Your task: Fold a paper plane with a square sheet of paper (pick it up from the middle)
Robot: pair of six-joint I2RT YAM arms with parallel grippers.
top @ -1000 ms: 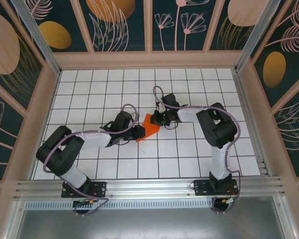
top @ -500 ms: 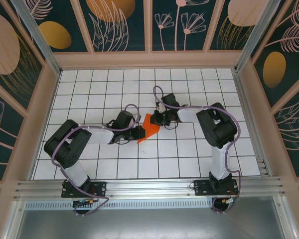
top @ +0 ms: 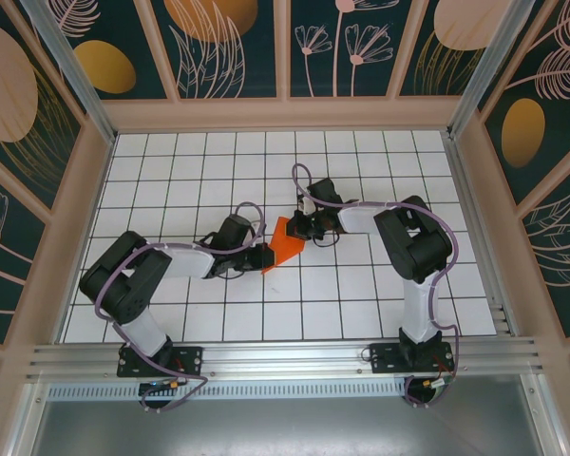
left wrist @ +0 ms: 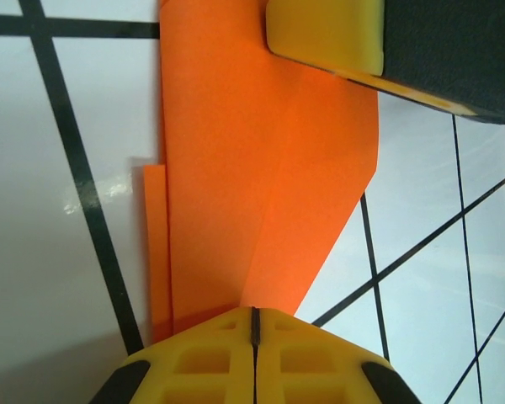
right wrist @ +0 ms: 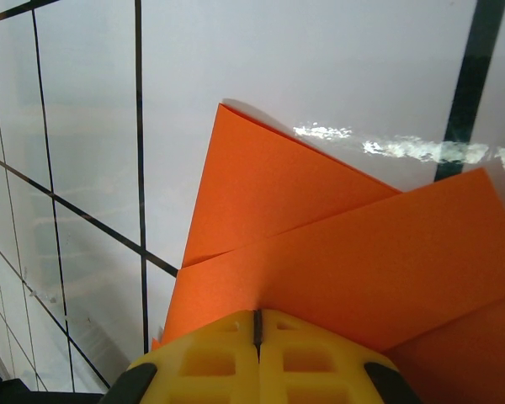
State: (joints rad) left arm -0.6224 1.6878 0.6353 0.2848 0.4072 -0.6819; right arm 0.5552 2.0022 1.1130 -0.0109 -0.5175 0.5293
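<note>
The bright orange sheet of paper [top: 285, 241] is folded into overlapping flaps with a pointed end and sits mid-table, between the two grippers. My left gripper [top: 264, 255] is at its lower left edge. In the left wrist view its yellow fingertips [left wrist: 254, 324] are pressed together where a crease of the paper [left wrist: 252, 168] runs into them. My right gripper [top: 302, 228] is at the paper's upper right. In the right wrist view its jaws [right wrist: 257, 324] are shut on a layered flap of the paper [right wrist: 320, 236]. One of the right gripper's yellow fingers [left wrist: 328, 34] shows over the paper's far end.
The white gridded table [top: 361, 304] extends on all sides of the paper. Wooden walls [top: 285, 114] enclose it at the back and sides. An aluminium rail [top: 285, 356] runs along the near edge, by the arm bases.
The left gripper has closed on the paper's lower left edge, and the left arm's elbow has shifted right. The paper has hardly moved. The right arm has not moved.
</note>
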